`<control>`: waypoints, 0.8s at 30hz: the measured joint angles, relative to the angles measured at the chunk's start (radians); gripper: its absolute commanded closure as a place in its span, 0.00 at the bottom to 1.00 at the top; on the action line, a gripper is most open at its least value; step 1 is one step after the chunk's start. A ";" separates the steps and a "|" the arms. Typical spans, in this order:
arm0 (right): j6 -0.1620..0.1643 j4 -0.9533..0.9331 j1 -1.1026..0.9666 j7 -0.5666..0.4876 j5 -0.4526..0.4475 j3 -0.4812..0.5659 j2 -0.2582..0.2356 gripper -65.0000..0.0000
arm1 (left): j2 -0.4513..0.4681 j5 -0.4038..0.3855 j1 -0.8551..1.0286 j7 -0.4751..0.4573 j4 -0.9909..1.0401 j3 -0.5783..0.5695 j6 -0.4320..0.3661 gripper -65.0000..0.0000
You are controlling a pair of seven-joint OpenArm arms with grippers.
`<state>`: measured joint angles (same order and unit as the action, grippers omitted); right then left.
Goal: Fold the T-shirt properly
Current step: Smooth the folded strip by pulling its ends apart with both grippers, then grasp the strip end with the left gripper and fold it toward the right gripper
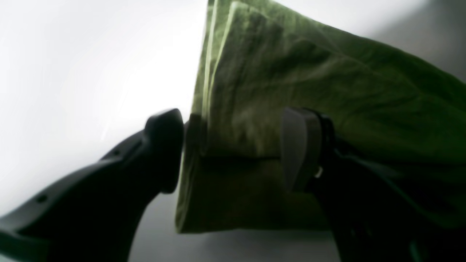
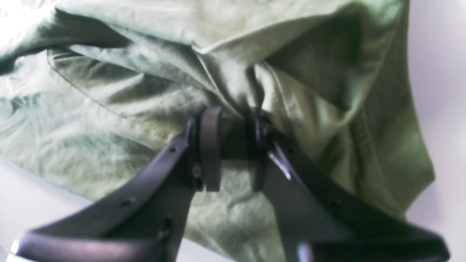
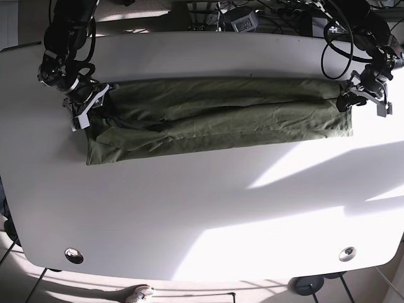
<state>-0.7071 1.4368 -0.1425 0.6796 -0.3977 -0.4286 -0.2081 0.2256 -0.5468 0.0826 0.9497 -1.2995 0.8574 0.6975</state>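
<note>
Grippers at both T-shirt (image 3: 214, 117) ends; table (image 3: 202, 208) front bare.

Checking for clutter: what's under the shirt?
Only the white table shows around the shirt. Anything beneath it is covered; both tools sit at its ends.

A green T-shirt (image 3: 218, 120) is lying stretched out as a long, narrow band across the far half of the white table (image 3: 202, 214), folded lengthwise with a crease running along its middle. The right gripper (image 3: 85, 104) is sitting at the shirt's end on the view's left, where the cloth is bunching up. The left gripper (image 3: 360, 95) is meeting the opposite end. Whether the right is pinching the cloth is too small to tell, while the left is still closing. Sunlight is falling in bright patches over the near side.
</note>
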 measured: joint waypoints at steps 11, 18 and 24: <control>0.000 -0.001 0.000 -0.003 0.000 -0.003 0.001 0.82 | -0.033 0.043 0.042 0.047 -0.271 -0.127 -0.001 0.94; 0.000 0.000 -0.002 -0.003 0.001 -0.005 0.004 0.82 | -0.048 0.037 0.103 0.051 -0.550 -0.341 -0.001 0.94; 0.001 0.000 -0.002 -0.007 0.001 -0.008 0.017 0.82 | -0.126 0.040 0.111 0.053 -0.576 -0.551 -0.035 0.94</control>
<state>-0.7059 1.4364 -0.1448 0.6724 -0.3965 -0.4370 -0.1913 0.0998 -0.5068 0.1940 1.0023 -1.8759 0.3065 0.6628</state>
